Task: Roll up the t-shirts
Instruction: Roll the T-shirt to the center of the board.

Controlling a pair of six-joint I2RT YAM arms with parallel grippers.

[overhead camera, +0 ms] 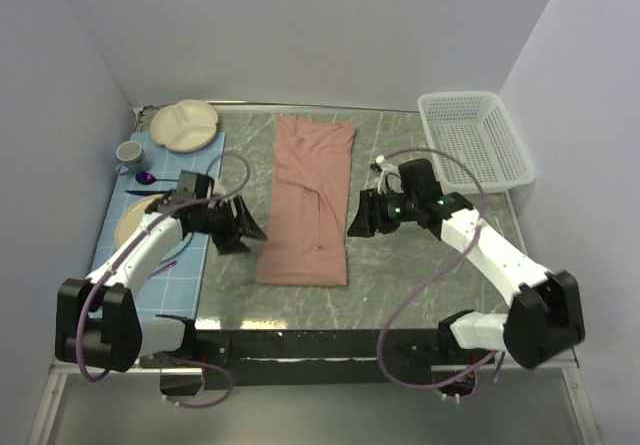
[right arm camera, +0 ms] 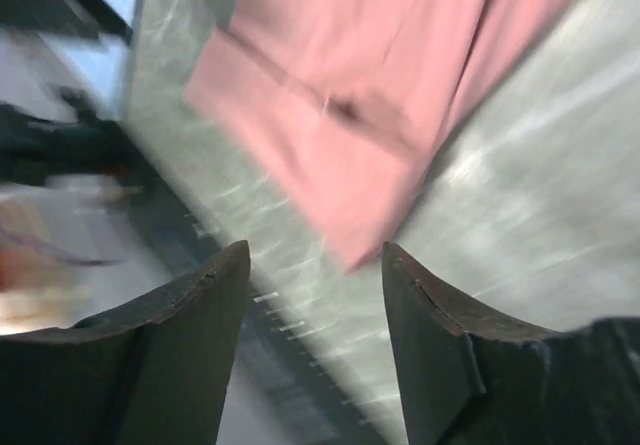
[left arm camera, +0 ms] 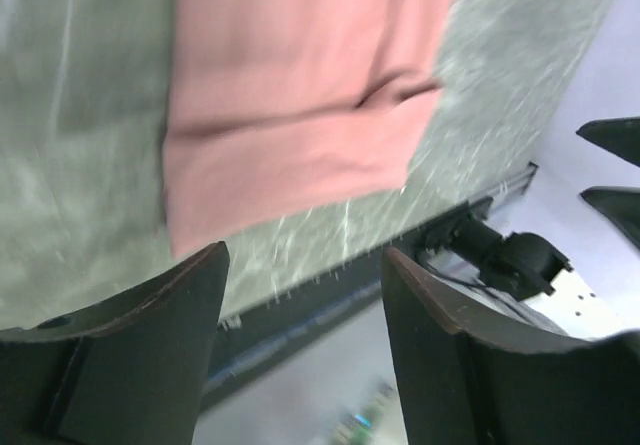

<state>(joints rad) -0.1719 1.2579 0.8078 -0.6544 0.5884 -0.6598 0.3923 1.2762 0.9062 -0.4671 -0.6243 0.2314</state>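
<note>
The salmon-pink t-shirt (overhead camera: 308,201) lies folded into a long narrow strip down the middle of the table; its print is hidden. It also shows in the left wrist view (left arm camera: 300,95) and in the right wrist view (right arm camera: 380,95). My left gripper (overhead camera: 252,230) is open and empty, just left of the strip's near half. My right gripper (overhead camera: 356,222) is open and empty, just right of the strip. Both hold nothing and hover above the table near the shirt's near end.
A white basket (overhead camera: 474,149) stands at the back right. On a blue mat (overhead camera: 180,265) at the left are a cream divided plate (overhead camera: 185,125), a mug (overhead camera: 130,155), a purple spoon (overhead camera: 146,179) and another plate (overhead camera: 130,227) partly under my left arm.
</note>
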